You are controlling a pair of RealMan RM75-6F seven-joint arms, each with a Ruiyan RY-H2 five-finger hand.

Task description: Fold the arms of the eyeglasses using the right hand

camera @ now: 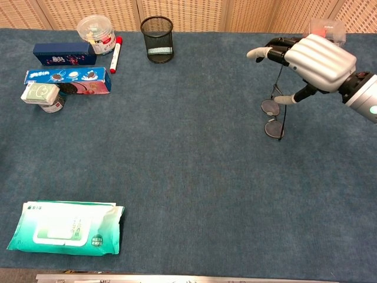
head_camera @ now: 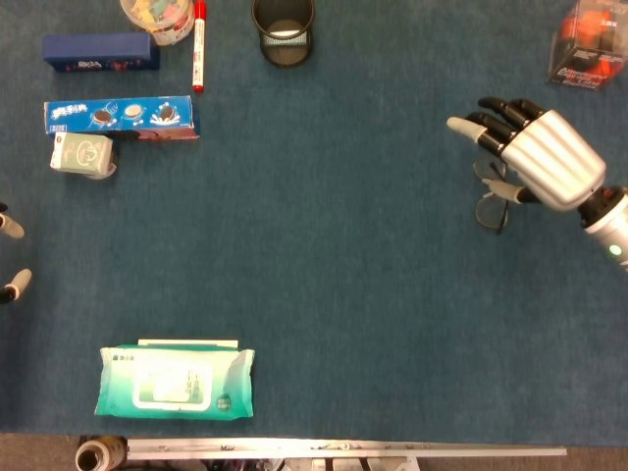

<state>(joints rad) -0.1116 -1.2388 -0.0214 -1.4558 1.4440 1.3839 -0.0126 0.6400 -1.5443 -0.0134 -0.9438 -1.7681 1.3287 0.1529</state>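
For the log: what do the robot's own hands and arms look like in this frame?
The right hand has a ribbed silver-white back, black fingers with pale tips, and a silver wrist cuff bearing a small green light. Of the left hand only pale fingertips on dark segments show at the head view's edge.

Right robot hand (camera: 315,59), fingers spread.

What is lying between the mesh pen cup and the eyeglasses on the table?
Nothing: between the mesh pen cup and the eyeglasses only bare blue table cloth shows, in both views.
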